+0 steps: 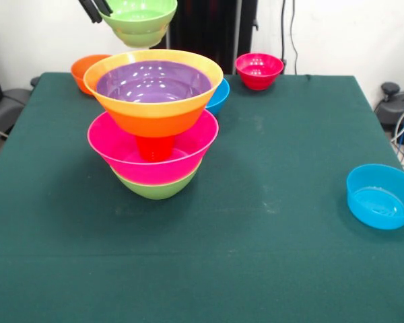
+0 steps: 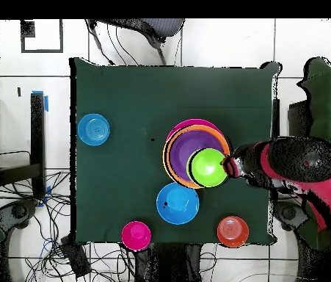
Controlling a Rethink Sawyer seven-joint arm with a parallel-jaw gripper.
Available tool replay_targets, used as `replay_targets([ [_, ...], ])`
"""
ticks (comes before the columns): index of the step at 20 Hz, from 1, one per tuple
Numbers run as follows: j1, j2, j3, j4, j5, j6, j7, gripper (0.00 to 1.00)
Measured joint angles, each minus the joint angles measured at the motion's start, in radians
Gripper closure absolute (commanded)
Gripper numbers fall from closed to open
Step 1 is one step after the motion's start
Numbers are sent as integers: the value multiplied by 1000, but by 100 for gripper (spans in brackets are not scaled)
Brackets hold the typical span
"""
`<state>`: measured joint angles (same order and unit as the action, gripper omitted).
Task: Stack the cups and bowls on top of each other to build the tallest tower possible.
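The tower stands left of the table's middle: a green bowl (image 1: 156, 187) lowest, a large pink bowl (image 1: 151, 148) in it, and the orange cup (image 1: 154, 147) standing in the pink bowl. A large orange bowl (image 1: 155, 101) rests on the cup, with a purple bowl (image 1: 153, 82) nested inside it. In the overhead view the purple bowl (image 2: 185, 147) shows inside the orange rim. My gripper (image 1: 94, 8) is shut on the rim of a small green bowl (image 1: 140, 20) and holds it in the air above the tower's far side. From overhead, the gripper (image 2: 229, 167) and green bowl (image 2: 208, 167) overlap the tower's edge.
A small orange bowl (image 1: 87, 67) and a blue bowl (image 1: 219, 95) sit behind the tower. A small red bowl (image 1: 258, 70) stands at the far edge. Another blue bowl (image 1: 380, 196) sits at the table's right edge. Cables and chairs surround the table.
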<state>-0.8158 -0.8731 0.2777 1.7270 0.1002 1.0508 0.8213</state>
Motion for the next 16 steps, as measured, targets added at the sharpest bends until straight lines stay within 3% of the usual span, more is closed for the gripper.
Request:
replay_targets([
  [16, 1, 53, 0, 0, 0, -6, 0, 100],
])
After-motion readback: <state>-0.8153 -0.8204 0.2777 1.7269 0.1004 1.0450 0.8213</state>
